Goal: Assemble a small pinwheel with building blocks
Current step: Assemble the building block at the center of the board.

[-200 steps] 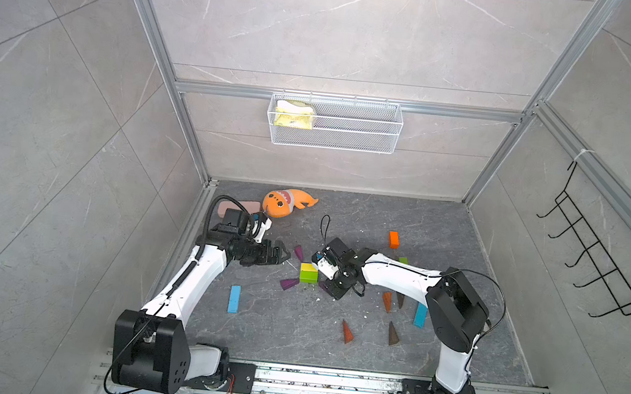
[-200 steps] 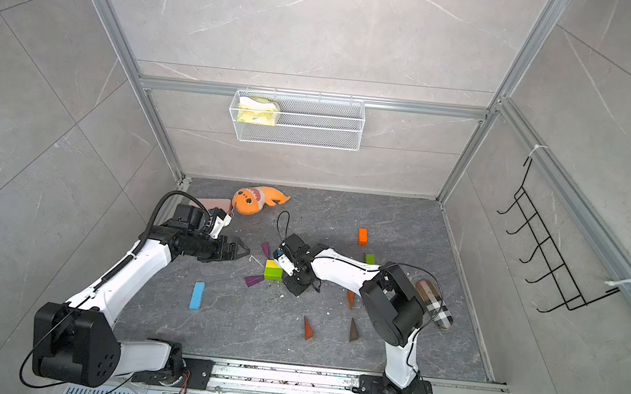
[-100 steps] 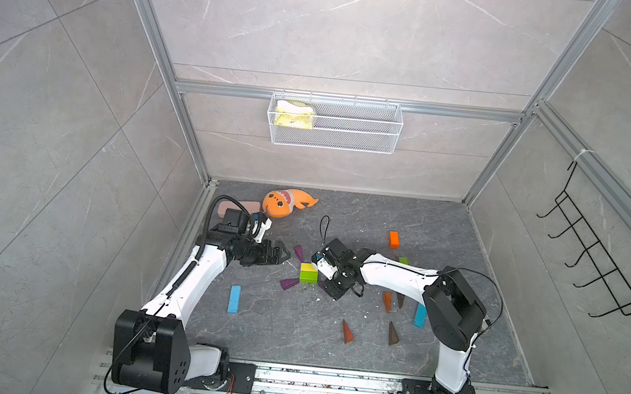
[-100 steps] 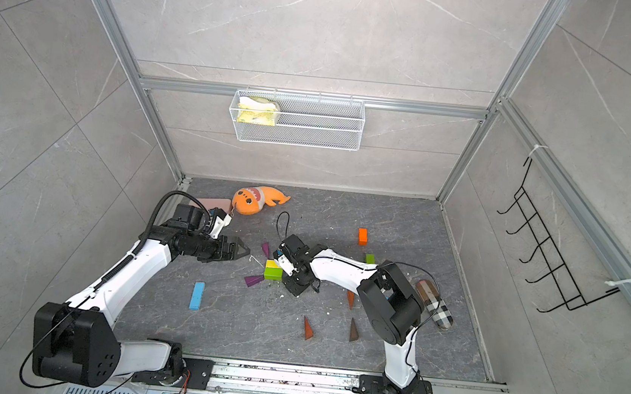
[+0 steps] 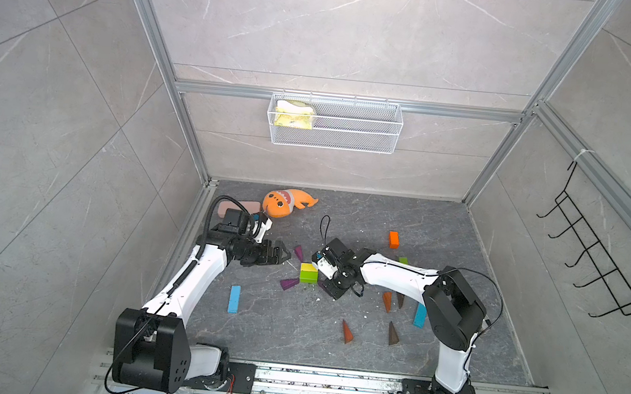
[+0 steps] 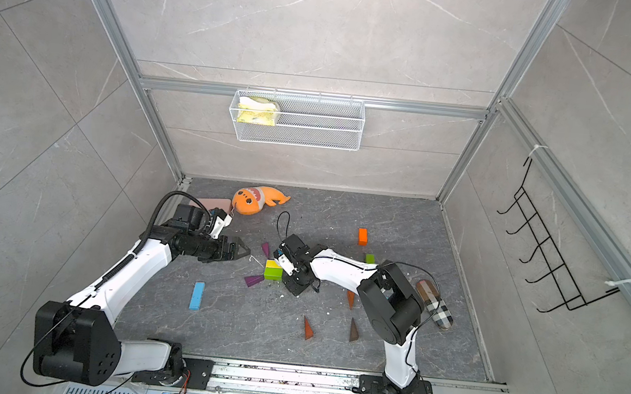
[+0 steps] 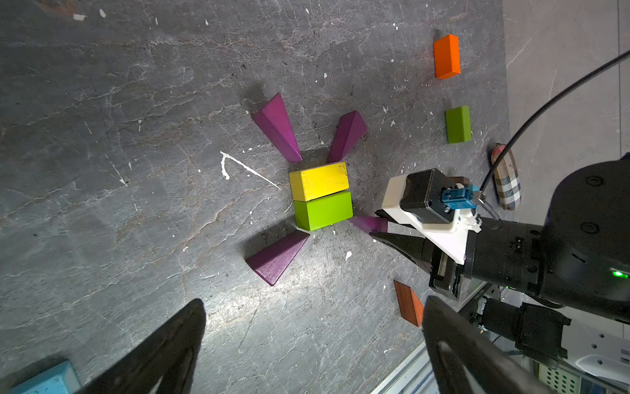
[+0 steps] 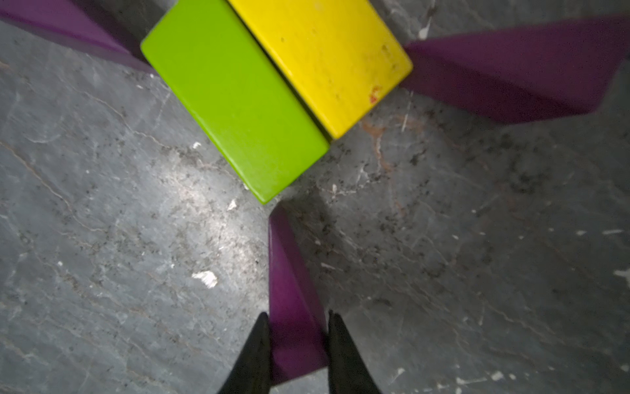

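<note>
Nearest the rail lie an orange wedge (image 5: 346, 332) and a brown wedge (image 5: 392, 333). A light-blue bar (image 5: 234, 298) lies at their 9 o'clock. Farther in, the green brick (image 5: 308, 278) and yellow brick (image 5: 309, 267) touch side by side. At their 4 o'clock the right gripper (image 8: 297, 317) is clamped on a purple wedge (image 8: 293, 290), whose tip is just beside the green brick's corner. At 10 o'clock the left gripper (image 7: 314, 301) hangs with its jaws spread wide. Farthest, at 2 o'clock, sits an orange brick (image 5: 393, 239).
</note>
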